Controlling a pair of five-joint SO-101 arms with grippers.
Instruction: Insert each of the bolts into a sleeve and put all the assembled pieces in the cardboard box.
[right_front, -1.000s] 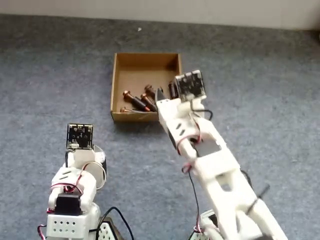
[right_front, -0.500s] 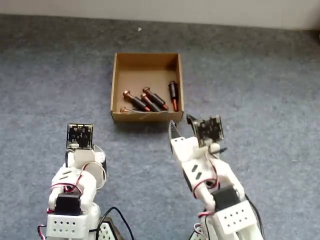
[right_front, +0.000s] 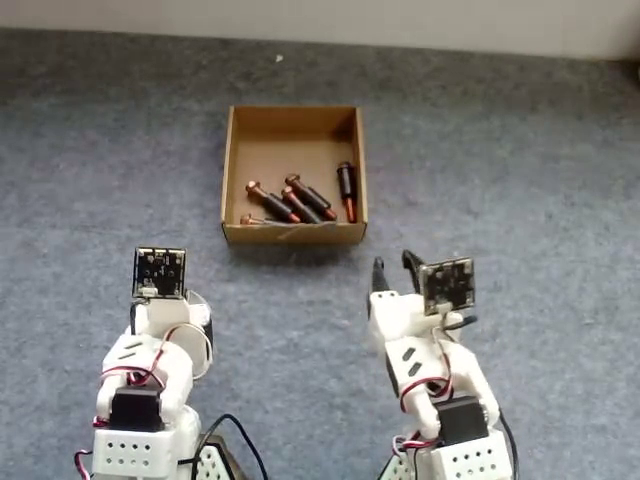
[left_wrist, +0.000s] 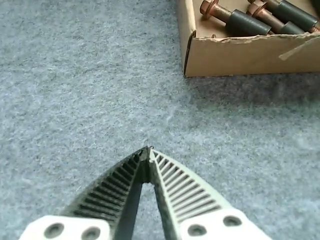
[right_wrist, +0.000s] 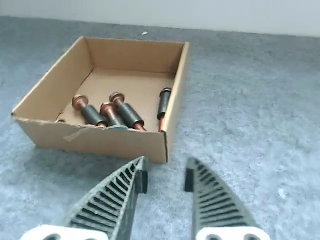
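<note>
Right gripper (right_wrist: 166, 167) hangs parted and empty near the cardboard box (right_wrist: 100, 141) wall, left gripper (left_wrist: 148, 151) closed

High cam is fixed up above, looking pretty much straight down on the grey carpet (right_front: 520, 150). Both arms sit at the near edge and the cardboard box (right_front: 293, 235) is farther off. Left wrist cam sits low and close to the carpet, peering past the left gripper (left_wrist: 148, 152) at the box's near-left corner. Right wrist cam is aimed more level, over the right gripper (right_wrist: 165, 172), taking in the entire box plus a strip of wall (right_wrist: 200, 12) beyond. All three share the box.
</note>
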